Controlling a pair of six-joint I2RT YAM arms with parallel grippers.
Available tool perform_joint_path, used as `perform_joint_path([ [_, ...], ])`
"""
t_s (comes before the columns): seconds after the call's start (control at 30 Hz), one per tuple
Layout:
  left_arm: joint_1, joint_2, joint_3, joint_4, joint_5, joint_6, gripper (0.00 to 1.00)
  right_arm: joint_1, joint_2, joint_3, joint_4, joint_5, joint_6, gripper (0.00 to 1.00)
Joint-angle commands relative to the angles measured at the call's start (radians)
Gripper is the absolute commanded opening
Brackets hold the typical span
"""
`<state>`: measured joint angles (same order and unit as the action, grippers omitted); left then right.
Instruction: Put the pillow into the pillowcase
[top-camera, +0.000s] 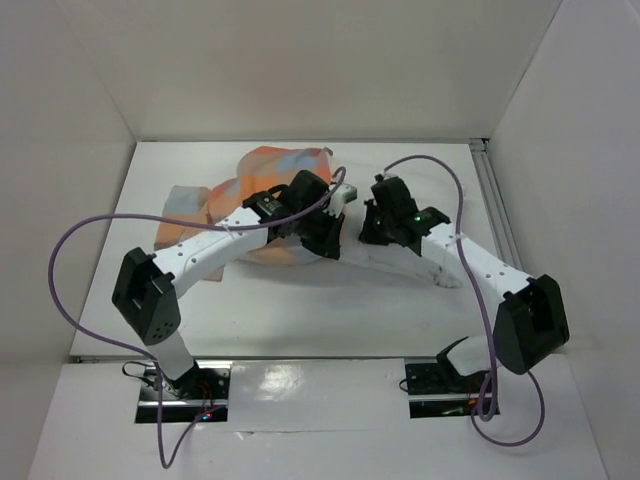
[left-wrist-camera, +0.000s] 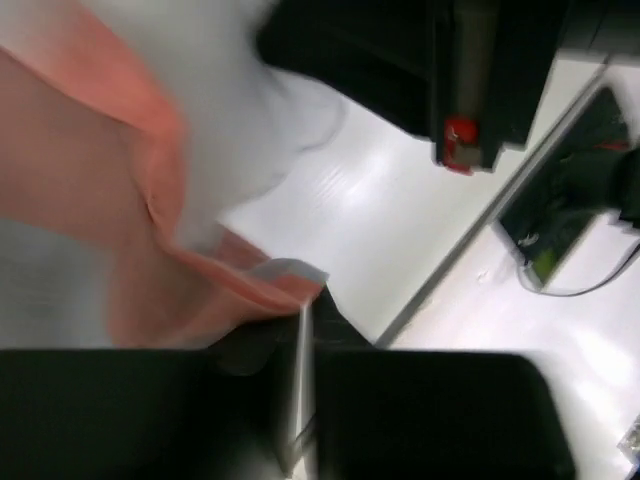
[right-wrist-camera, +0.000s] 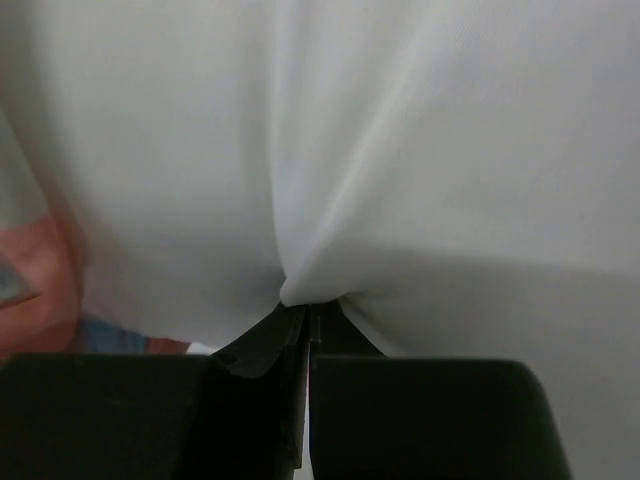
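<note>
Pinching down on white cloth, the right gripper (right-wrist-camera: 305, 318) has its fingers pressed together on a gathered fold of the pillow (right-wrist-camera: 400, 150), and the puffy fabric fills nearly the whole right wrist view. Over on the other side, the left gripper (left-wrist-camera: 300, 325) is closed to a narrow slit with the orange edge of the pillowcase (left-wrist-camera: 90, 200) nipped at its tips. That view is blurred, so the exact bite is hard to read.

From above, both arms reach in toward the middle of the table (top-camera: 300, 310), with their wrists close together. The checked sack lies bunched at the far left behind the left arm. The white cushion lies partly under both arms, stretching toward the right, and its left end meets the orange cloth.
</note>
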<state>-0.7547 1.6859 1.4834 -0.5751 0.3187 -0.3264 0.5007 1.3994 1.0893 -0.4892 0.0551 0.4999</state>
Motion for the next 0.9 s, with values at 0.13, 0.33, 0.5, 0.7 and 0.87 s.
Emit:
perform_joint_path([
  [0.13, 0.043, -0.054, 0.423, -0.247, -0.156, 0.043, 0.93, 0.073, -0.14, 0.087, -0.11, 0.121, 0.003, 0.78],
  [0.33, 0.135, 0.093, 0.667, -0.276, -0.269, -0.052, 0.7, 0.021, -0.133, 0.26, -0.265, 0.505, -0.057, 0.99],
  [0.5, 0.124, 0.36, 0.871, -0.335, -0.556, -0.105, 0.84, -0.247, -0.021, 0.337, -0.265, 0.39, -0.047, 0.99],
  [0.7, 0.114, 0.466, 0.885, -0.267, -0.688, -0.108, 0.83, -0.468, 0.033, 0.256, -0.21, 0.168, -0.038, 1.0],
  [0.87, 0.123, 0.543, 0.906, -0.249, -0.717, -0.062, 0.76, -0.502, 0.012, 0.082, -0.154, 0.089, -0.038, 1.0],
])
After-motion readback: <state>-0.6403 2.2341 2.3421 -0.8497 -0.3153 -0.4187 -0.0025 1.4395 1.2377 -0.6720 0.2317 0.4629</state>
